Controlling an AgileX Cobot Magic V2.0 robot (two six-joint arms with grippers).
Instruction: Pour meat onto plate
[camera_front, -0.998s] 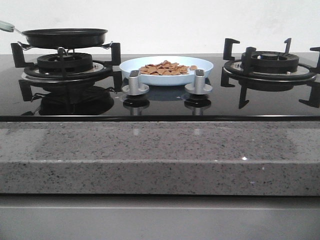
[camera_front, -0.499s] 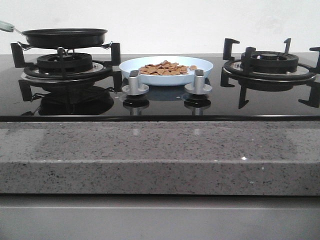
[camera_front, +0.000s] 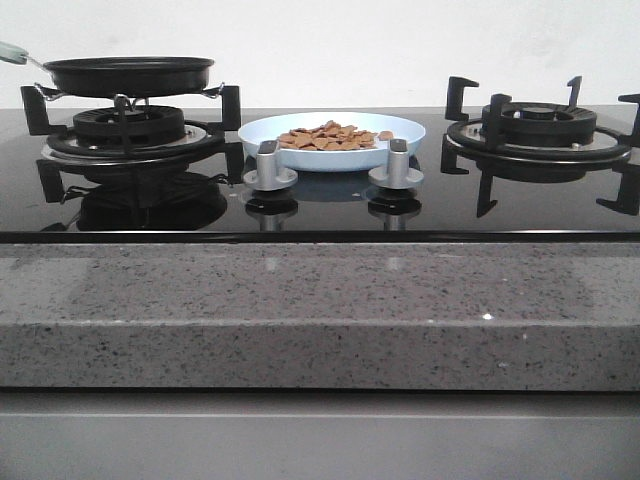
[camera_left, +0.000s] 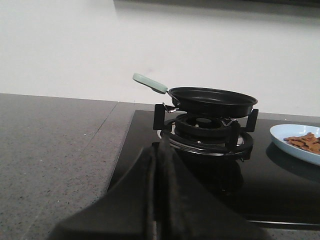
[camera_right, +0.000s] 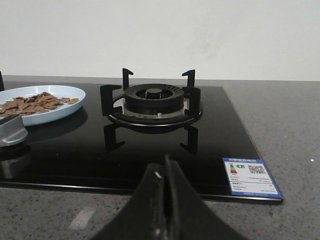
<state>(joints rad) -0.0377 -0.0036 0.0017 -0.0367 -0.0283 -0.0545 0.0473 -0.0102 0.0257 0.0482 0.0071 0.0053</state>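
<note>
Glossy black glass hob (camera_front: 320, 205), frying pan (camera_front: 130, 73) at its 10 o'clock, pale-blue plate (camera_front: 332, 140) at 12.
Flat orange-brown meat (camera_front: 330, 137) slices heaped on the plate; left gripper (camera_left: 156, 165) and right gripper (camera_right: 165, 175) clenched, holding nothing.

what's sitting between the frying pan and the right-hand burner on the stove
In the front view, the plate heaped with meat, two silver knobs before it.

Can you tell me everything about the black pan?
The pan is round, shallow and black, looks like dark metal, with a pale green handle pointing up and away. It sits level on the left burner's black grate, nothing seen inside it from here. The plate lies beside it, not touching.
</note>
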